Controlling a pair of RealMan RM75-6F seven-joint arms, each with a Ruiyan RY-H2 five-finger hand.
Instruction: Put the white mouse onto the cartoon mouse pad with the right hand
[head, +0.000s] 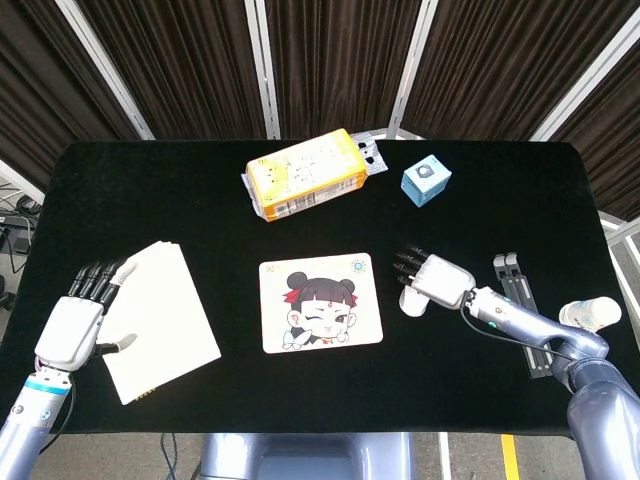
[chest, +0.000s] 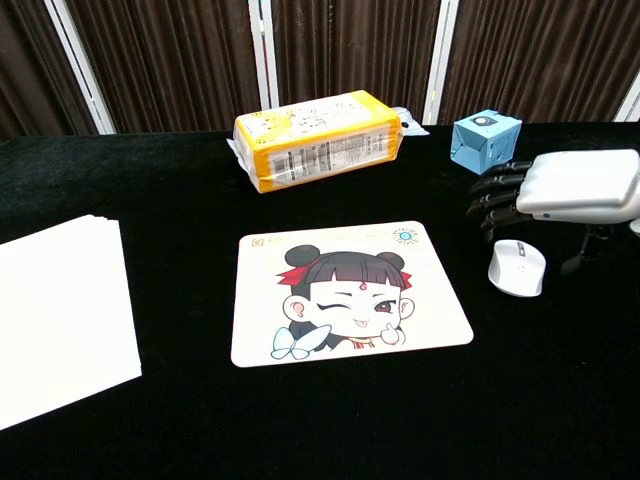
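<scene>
The robot's right hand (chest: 575, 187) hovers palm-down, fingers apart and holding nothing, just above the small white computer mouse (chest: 517, 267), which sits on black cloth right of the rectangular cartoon-girl mouse pad (chest: 345, 292), not touching it.

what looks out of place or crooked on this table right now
Nothing is spilled or damaged. The white mouse lies on the black table beside the cartoon mouse pad, not on it. The yellow packet sits askew. The right hand hovers open over the mouse.
</scene>
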